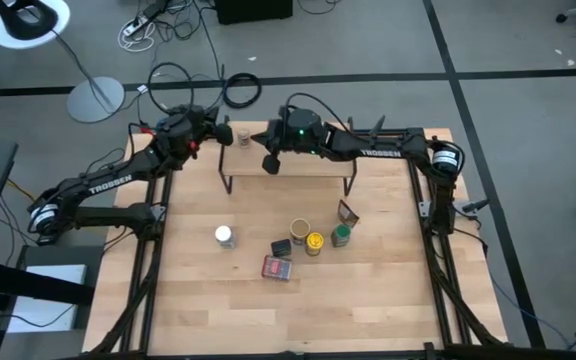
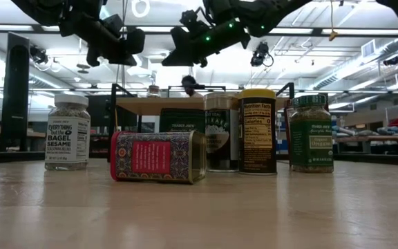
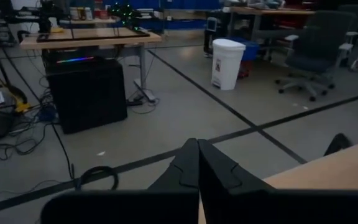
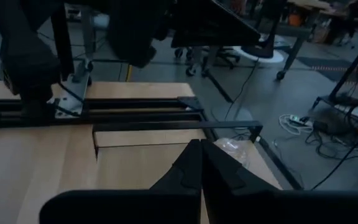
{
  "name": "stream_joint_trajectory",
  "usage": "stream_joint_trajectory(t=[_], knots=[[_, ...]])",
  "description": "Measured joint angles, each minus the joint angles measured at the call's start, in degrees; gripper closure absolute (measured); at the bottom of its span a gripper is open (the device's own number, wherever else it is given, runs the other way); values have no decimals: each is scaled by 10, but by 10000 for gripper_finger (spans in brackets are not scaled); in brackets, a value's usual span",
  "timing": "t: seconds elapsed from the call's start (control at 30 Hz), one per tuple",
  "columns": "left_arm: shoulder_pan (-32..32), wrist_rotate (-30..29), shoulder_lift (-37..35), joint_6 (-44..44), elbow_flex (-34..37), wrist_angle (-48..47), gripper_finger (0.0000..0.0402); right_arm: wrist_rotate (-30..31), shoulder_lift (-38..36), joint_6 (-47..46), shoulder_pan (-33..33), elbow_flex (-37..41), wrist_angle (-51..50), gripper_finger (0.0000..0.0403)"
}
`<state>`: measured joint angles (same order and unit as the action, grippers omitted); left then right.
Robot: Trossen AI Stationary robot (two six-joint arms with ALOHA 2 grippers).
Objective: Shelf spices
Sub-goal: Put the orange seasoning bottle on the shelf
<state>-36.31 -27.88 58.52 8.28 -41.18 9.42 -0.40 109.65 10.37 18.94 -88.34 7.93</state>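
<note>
I hold both the left end effector [image 1: 224, 133] and right end effector [image 1: 271, 163] closed, empty, above the shelf [image 1: 288, 162]; jars [image 1: 313, 242] wait on the tabletop [image 1: 368, 290].

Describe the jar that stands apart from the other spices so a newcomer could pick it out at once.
Start at the shelf, the low rack at the table's far edge, and come toward the table's middle, where the spices cluster. On the left arm's side of that cluster, alone on bare wood, stands the white-lidded jar. Its clear body holds pale seasoning and its label reads Everything but the Bagel Sesame.
</note>
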Motion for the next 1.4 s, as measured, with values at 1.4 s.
stream_joint_trajectory(t=[1.4], knots=[[9, 235, -5, -150, 0, 2, 399, -36, -44, 49, -4, -39, -42, 403]])
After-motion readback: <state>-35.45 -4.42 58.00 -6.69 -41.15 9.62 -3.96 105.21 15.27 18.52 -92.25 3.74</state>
